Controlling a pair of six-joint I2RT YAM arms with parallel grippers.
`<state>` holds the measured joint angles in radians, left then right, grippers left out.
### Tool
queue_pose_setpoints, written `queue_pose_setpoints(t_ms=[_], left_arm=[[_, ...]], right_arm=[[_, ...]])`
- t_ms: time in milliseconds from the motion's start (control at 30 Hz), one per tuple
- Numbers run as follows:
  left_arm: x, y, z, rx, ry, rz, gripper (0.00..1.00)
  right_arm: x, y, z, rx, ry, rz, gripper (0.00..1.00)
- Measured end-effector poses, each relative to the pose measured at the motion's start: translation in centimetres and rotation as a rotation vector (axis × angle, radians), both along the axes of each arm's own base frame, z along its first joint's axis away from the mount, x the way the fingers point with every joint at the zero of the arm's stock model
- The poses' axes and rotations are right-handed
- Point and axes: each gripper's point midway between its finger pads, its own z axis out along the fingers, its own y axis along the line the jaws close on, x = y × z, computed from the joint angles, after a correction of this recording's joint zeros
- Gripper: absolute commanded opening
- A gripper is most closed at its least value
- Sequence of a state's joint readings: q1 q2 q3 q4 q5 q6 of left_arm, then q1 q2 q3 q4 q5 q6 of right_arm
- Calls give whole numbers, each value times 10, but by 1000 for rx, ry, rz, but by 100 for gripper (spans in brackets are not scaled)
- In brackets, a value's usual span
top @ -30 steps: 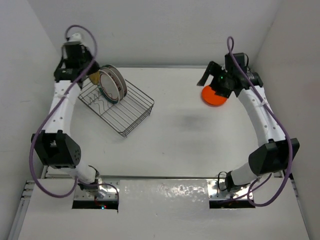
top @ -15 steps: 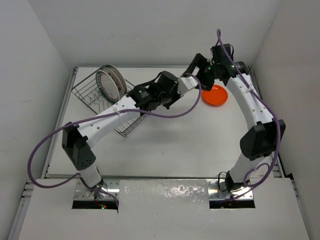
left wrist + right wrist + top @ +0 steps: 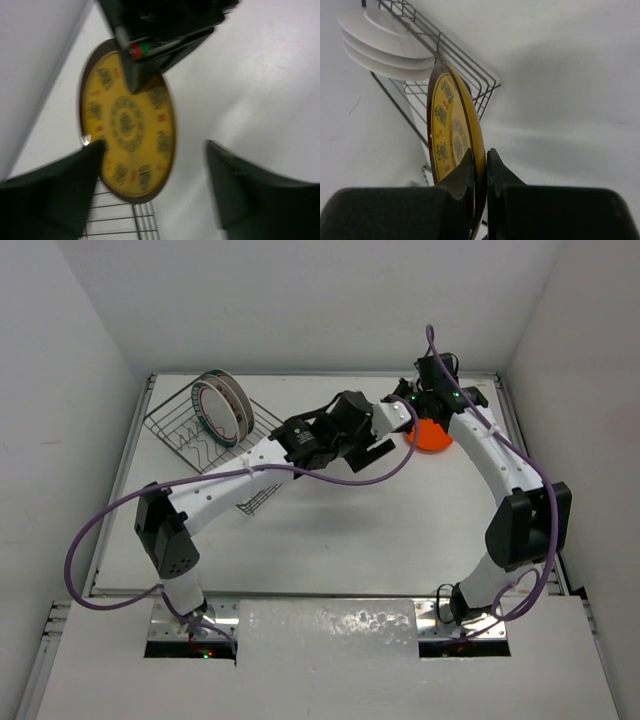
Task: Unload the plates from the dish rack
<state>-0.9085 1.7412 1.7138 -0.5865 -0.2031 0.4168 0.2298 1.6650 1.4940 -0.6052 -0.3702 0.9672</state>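
A small yellow-orange patterned plate (image 3: 451, 131) stands on edge in the air, and my right gripper (image 3: 486, 160) is shut on its rim. From the left wrist it shows as a yellow disc (image 3: 127, 125) with the right gripper's dark fingers on its top edge. My left gripper (image 3: 155, 165) is open, one finger at each side of the plate's lower part. Seen from above, the two grippers (image 3: 390, 435) (image 3: 412, 405) meet at the back right and hide this plate. The dish rack (image 3: 265, 445) sits at the back left with three white banded plates (image 3: 222, 405) upright in it.
A plain orange plate (image 3: 435, 437) lies flat on the table under the right arm. The left arm stretches from the near left across the middle of the table. White walls close in the table at the back and on both sides.
The left arm swung from the rack over to the right with the yellow plate. Its gripper has opened, and the right gripper has shut on the plate's rim.
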Motion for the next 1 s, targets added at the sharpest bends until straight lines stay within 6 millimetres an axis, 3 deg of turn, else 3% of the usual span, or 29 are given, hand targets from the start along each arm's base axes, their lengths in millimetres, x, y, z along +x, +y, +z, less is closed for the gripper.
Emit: queue_pose_setpoints(t_ms=[67,167,267,367,467,533,633,767,900,1000], left_arm=[[8,4,4,-23,-22,70,100],[16,17,6,-68,-30,180,100],[16,43,4,-149,20,306,100],[27,87,9,-303,97,463,100],[37,145,19,-423,126,618,100],[34,159,31,-476,126,645,100],[16,154,45,-528,134,607,100],[-4,156,37,-535,165,596,100],[-13,162,9,-503,215,638,100],[-17,166,-6,-479,250,668,100]], right_arm=[[6,-11,-4,-35,-9,-38,0],[19,-42,-17,-91,-37,-144,0],[27,-118,-63,-199,-27,-399,0],[20,-180,-111,-317,20,-621,0],[14,-215,-138,-395,27,-767,0],[17,-230,-145,-397,1,-836,0],[31,-246,-151,-384,-36,-909,0],[44,-259,-163,-366,-52,-966,3],[68,-258,-169,-312,-68,-980,28],[87,-251,-182,-276,-52,-947,65]])
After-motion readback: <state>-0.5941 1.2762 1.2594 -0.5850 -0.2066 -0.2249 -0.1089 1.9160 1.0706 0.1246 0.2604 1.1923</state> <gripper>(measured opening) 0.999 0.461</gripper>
